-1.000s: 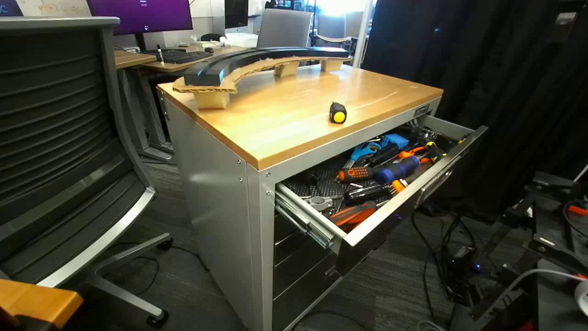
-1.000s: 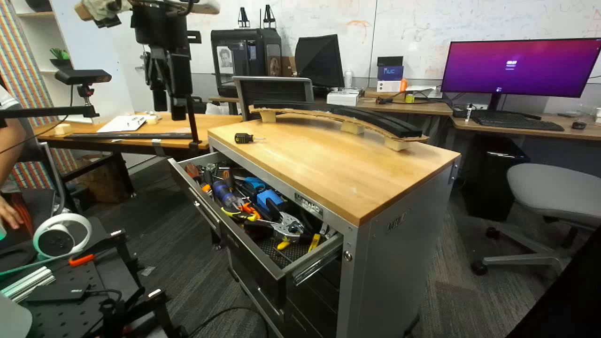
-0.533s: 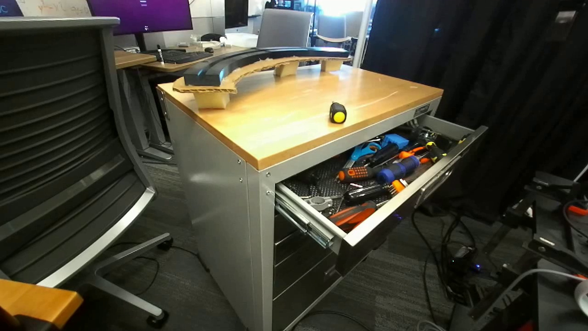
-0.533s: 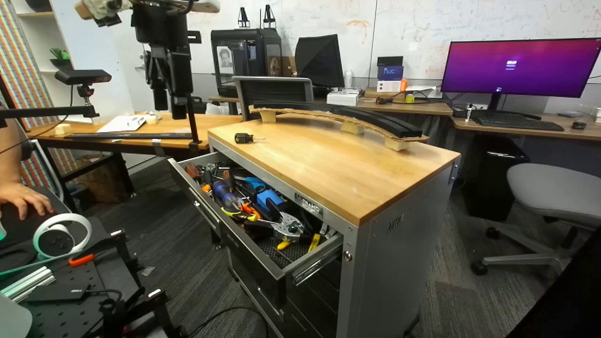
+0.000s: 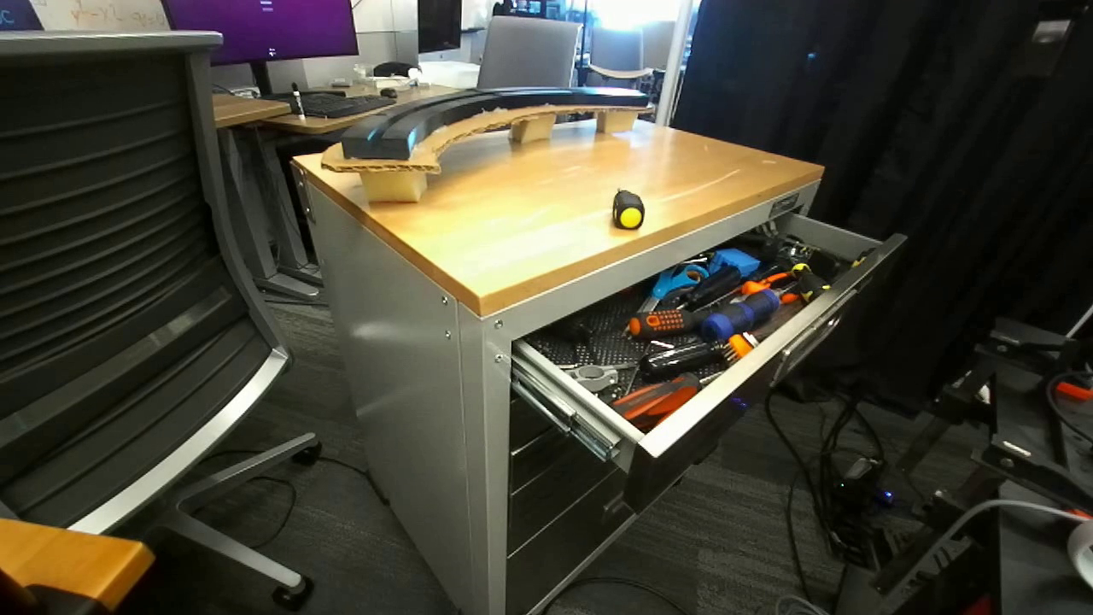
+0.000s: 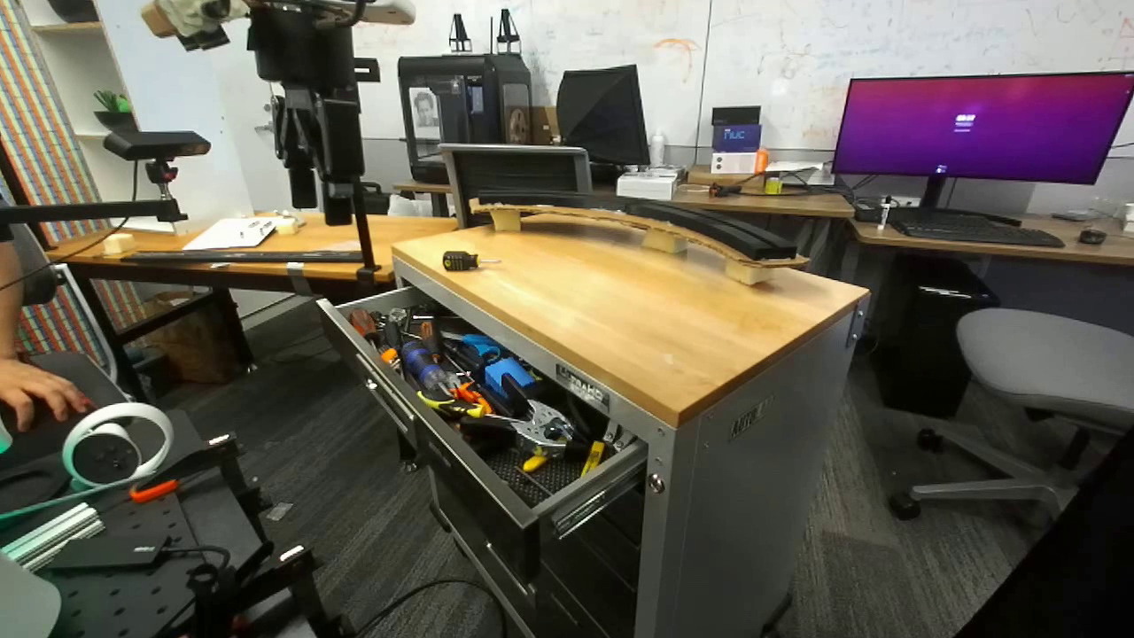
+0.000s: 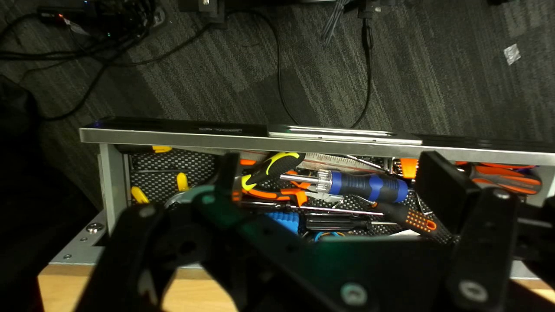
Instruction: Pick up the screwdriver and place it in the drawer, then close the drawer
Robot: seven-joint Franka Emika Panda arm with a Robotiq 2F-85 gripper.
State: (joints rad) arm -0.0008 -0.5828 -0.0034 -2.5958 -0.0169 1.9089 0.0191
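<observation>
The screwdriver, stubby, black with a yellow end, lies on the wooden tabletop near the cabinet's front edge in both exterior views (image 5: 628, 211) (image 6: 459, 260). It is out of the wrist view. The drawer, top row of the grey cabinet, is pulled out in both exterior views (image 5: 726, 382) (image 6: 487, 501); its rim also shows in the wrist view (image 7: 182, 138). My gripper (image 6: 321, 199) points down, well above tabletop height, in an exterior view. In the wrist view its fingers (image 7: 334, 177) stand wide apart with nothing between them; the drawer lies below.
A curved black piece on cardboard and foam blocks stands along the tabletop's back (image 5: 512, 104) (image 6: 709, 226). The drawer holds many tools, including a blue-handled one (image 7: 368, 184). An office chair (image 5: 111, 256) stands beside the cabinet. A person's hand (image 6: 40, 390) shows at the left edge.
The person's hand at the left edge has moved right, then slightly back. The screwdriver, the drawer and my gripper show no clear movement.
</observation>
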